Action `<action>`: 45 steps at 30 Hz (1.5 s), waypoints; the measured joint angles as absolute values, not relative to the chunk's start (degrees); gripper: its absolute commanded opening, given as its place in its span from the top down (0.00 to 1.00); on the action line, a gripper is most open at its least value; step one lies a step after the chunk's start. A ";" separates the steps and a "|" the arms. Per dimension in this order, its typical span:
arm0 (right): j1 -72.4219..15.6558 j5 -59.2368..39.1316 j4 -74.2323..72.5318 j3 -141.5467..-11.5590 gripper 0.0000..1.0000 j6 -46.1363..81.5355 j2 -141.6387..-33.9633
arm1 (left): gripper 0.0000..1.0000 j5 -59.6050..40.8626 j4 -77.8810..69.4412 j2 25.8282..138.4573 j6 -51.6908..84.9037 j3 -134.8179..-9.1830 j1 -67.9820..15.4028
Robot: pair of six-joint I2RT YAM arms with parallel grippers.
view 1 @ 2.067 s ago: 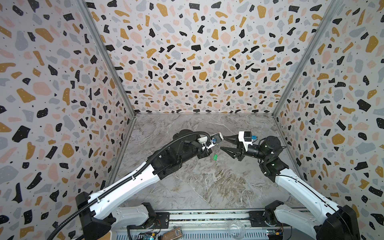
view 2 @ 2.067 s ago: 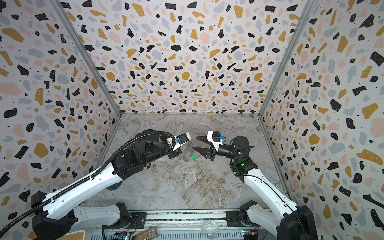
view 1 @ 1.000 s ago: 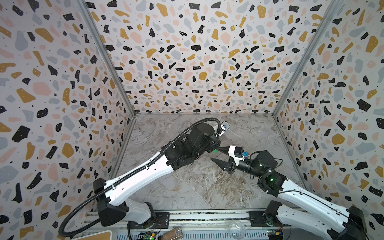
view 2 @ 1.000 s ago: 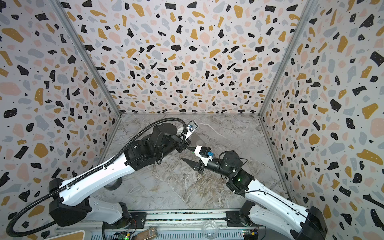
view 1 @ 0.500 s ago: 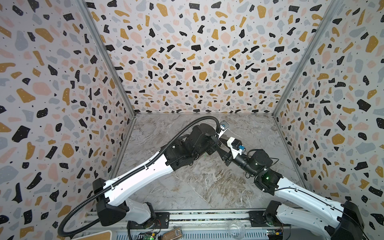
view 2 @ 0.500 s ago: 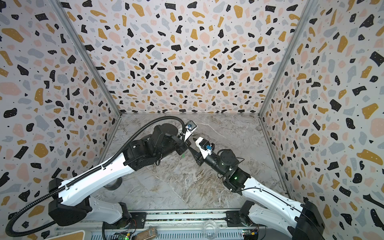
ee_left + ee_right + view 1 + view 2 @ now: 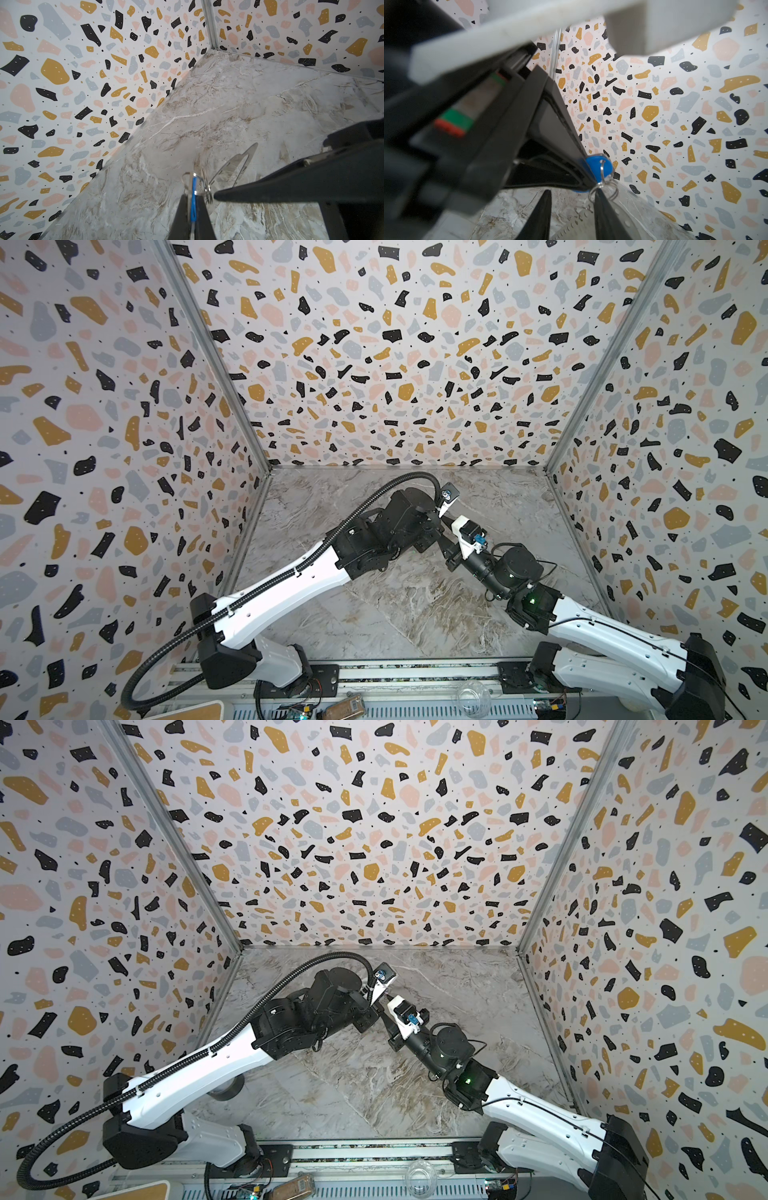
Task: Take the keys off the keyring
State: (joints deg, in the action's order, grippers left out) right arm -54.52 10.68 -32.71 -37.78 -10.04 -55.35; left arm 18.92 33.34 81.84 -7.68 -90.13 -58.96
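My left gripper (image 7: 192,196) is shut on the blue tag (image 7: 193,193) of one of the keys, seen edge-on between its fingers. The tag (image 7: 598,166) hangs from small metal ring links (image 7: 602,187). They join the keyring (image 7: 236,166), a flat clear strap loop held above the floor. My right gripper (image 7: 572,191) is open. One of its fingertips (image 7: 216,196) touches the ring links, and the strap (image 7: 575,226) shows in the gap between the fingers. In both top views the left gripper (image 7: 436,516) and right gripper (image 7: 446,526) meet mid-table. No key blade shows clearly.
Terrazzo-patterned walls (image 7: 374,364) close in the marble table (image 7: 415,614) on three sides. The left arm's black cable hose (image 7: 411,479) arches over its wrist. A clear glass bowl (image 7: 473,695) and a cork board (image 7: 199,711) sit by the front rail.
The right gripper has turned, and its jaws have narrowed. The left gripper has turned with the blue tag in it.
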 measured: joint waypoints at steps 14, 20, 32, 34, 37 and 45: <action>-55.37 17.98 -31.68 -38.68 0.71 -11.20 -55.94 | 1.00 18.92 35.97 83.72 -7.70 -93.71 -59.00; -55.42 19.16 -31.55 -38.70 0.72 -11.27 -56.49 | 1.00 18.87 35.99 83.99 -7.73 -93.78 -59.00; -55.64 22.48 -31.70 -38.85 0.75 -12.19 -57.06 | 1.00 18.44 36.47 84.34 -7.70 -94.28 -59.11; -55.81 23.27 -31.70 -39.11 0.75 -12.34 -57.28 | 1.00 18.48 36.58 84.68 -7.70 -94.85 -59.11; -55.94 24.27 -31.70 -39.59 0.76 -12.53 -57.58 | 1.00 18.48 36.86 84.75 -7.70 -95.22 -59.11; -55.99 25.69 -31.75 -39.59 0.81 -13.02 -57.58 | 1.00 18.41 37.12 84.77 -7.70 -95.35 -59.27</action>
